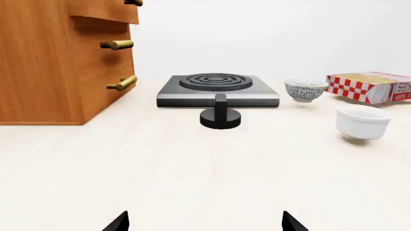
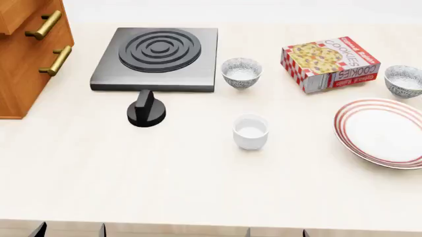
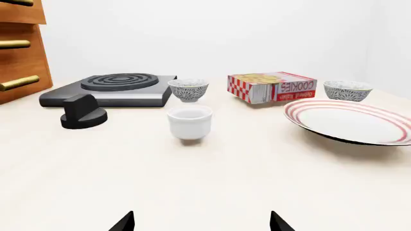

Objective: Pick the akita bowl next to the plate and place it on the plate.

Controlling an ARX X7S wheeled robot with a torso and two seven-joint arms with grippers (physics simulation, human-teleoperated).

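The only readable text stands on the red-and-white checkered cookie box [image 2: 329,63]: its top face carries the word "COOKIES" in the head view. Smaller lettering on the box's red side panel is too blurred to read in any view.

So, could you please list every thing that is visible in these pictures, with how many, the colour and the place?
speckled bowl: 2, grey and white; one between stove and cookie box, one at the far right, just behind the plate.
plate: 1, white with red rings; right side of the table.
cup: 1, plain white; middle of the table.
cookie box: 1, red and white checks; behind the plate.
stove: 1, dark grey; far left of centre.
knob: 1, black; in front of the stove.
cabinet: 1, brown wood, brass handles; far left.
table: 1, pale cream.
left pincer: open, near edge.
right pincer: open, near edge.
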